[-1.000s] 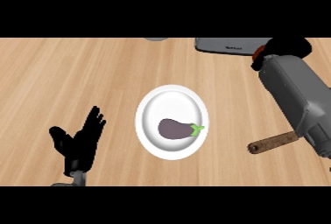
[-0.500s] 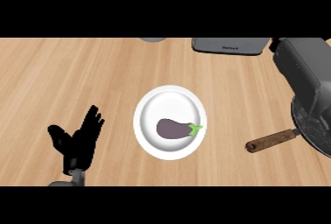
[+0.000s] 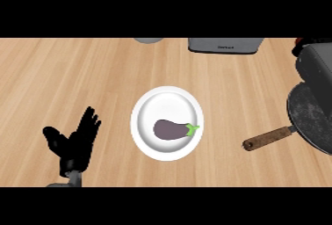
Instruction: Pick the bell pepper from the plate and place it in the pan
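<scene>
A single head view looks steeply down on the light wooden counter (image 3: 77, 74); the white oval plate (image 3: 167, 103) sits mid-frame, the dark round pan (image 3: 310, 118) at three o'clock.

Count recorded: one white plate (image 3: 167, 97) | one purple vegetable with green stem (image 3: 171, 130) | one pan (image 3: 306, 118) with wooden handle | one grey appliance (image 3: 225, 45) | one grey round item (image 3: 149, 40) | two hands (image 3: 74, 140)

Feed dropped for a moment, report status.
Left hand open, resting lower left; right hand partly in view at upper right edge. Purple eggplant-shaped vegetable with green stem on white oval plate, untouched. Dark round pan at right edge, partly covered by grey forearm.
</scene>
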Controlling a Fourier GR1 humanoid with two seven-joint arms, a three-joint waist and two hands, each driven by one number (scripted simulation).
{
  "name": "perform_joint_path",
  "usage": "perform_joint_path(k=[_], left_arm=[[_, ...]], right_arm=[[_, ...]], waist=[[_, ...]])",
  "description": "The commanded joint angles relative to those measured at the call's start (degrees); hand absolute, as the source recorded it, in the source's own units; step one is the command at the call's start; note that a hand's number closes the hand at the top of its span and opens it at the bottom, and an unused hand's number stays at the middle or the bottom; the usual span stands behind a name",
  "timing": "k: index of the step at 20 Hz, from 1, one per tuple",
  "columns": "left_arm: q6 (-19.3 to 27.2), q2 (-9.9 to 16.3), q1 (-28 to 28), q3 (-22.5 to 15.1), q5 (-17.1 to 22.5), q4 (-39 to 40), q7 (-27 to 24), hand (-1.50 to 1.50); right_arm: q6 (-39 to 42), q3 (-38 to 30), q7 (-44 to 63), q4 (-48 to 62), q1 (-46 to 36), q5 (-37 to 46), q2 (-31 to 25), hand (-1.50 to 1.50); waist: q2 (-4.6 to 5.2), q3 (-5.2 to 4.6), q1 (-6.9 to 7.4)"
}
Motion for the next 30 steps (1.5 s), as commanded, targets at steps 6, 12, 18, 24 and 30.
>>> perform_joint_path(k=[6, 12, 18, 24, 30], left_arm=[[-0.04, 0.91, -1.49, 1.86, 0.49, 1.64, 0.64, 0.00], [-1.94, 0.81, 2.28, 1.56, 1.24, -0.15, -1.65, 0.00], [-2.04, 0.51, 1.43, 1.54, 0.94, 1.03, -2.04, 0.00], [0.46, -0.96, 3.06, -1.10, -0.96, -3.59, 0.45, 0.00], [-1.16, -0.53, 0.78, 0.51, 0.02, 1.39, -0.47, 0.00]], right_arm=[[-12.07, -2.16, 9.36, 4.37, 8.00, 0.34, -4.04, 1.50], [-23.31, -8.57, -2.31, 3.73, 17.97, -5.70, -9.07, 1.50], [-15.11, -13.92, -5.50, 7.89, 23.04, -10.96, -11.49, -1.50], [-20.31, -20.76, -18.77, 2.99, 30.47, -18.25, -10.39, -1.50], [-28.29, -25.76, -29.28, -6.01, 30.82, -23.38, -11.40, -1.50]], waist=[[-0.17, 0.05, -1.23], [-0.15, 0.22, -1.14], [0.24, 0.27, -0.68], [0.02, 0.41, -0.27], [-0.17, 0.44, -1.78]])
